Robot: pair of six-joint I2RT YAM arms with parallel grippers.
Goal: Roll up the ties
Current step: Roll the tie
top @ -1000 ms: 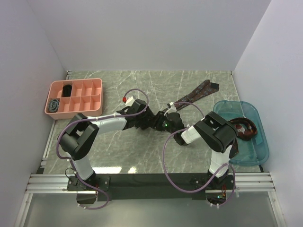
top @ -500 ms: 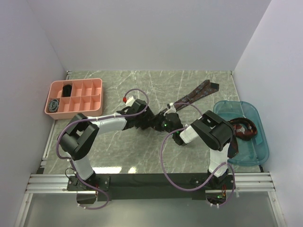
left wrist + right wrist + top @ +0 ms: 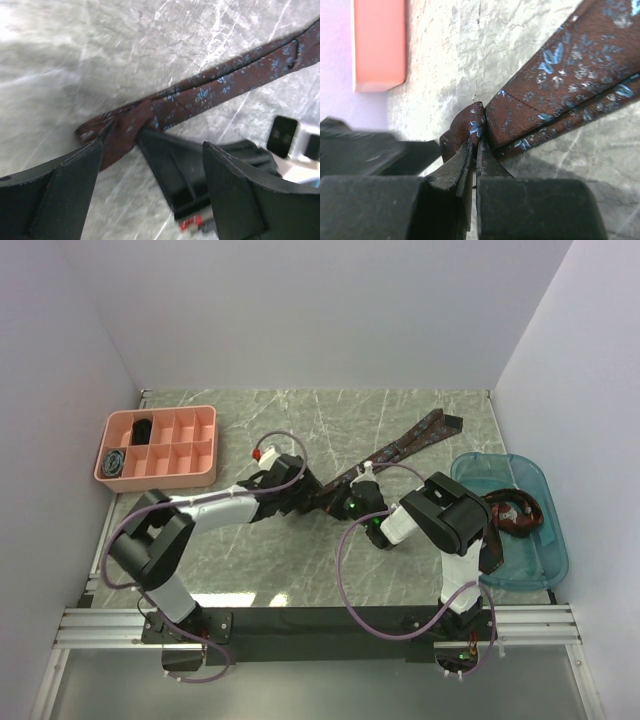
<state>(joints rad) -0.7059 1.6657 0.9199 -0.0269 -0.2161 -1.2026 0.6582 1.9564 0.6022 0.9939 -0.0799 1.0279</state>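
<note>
A dark maroon tie (image 3: 405,448) with small blue flowers lies in a diagonal strip across the table, wide end at the back right. Its narrow end is folded over near the middle. In the right wrist view my right gripper (image 3: 476,142) is shut on that folded end of the tie (image 3: 560,85). My left gripper (image 3: 152,146) stands open straddling the same end, its fingers (image 3: 70,190) either side of the tie (image 3: 200,95) and of the right gripper's finger. From above, the two grippers meet at the tie's end, left gripper (image 3: 312,498), right gripper (image 3: 343,503).
A pink divided organizer (image 3: 205,422) stands at the back left with two rolled ties, one grey-blue (image 3: 117,462), one black (image 3: 143,428). A teal bin (image 3: 535,570) at the right holds another tie (image 3: 512,516). Purple cables (image 3: 345,570) loop off both arms.
The right gripper's jaws have closed on the tie's folded end and shifted slightly left. The left arm's elbow has swung left and lower; its gripper stays open at the tie end.
</note>
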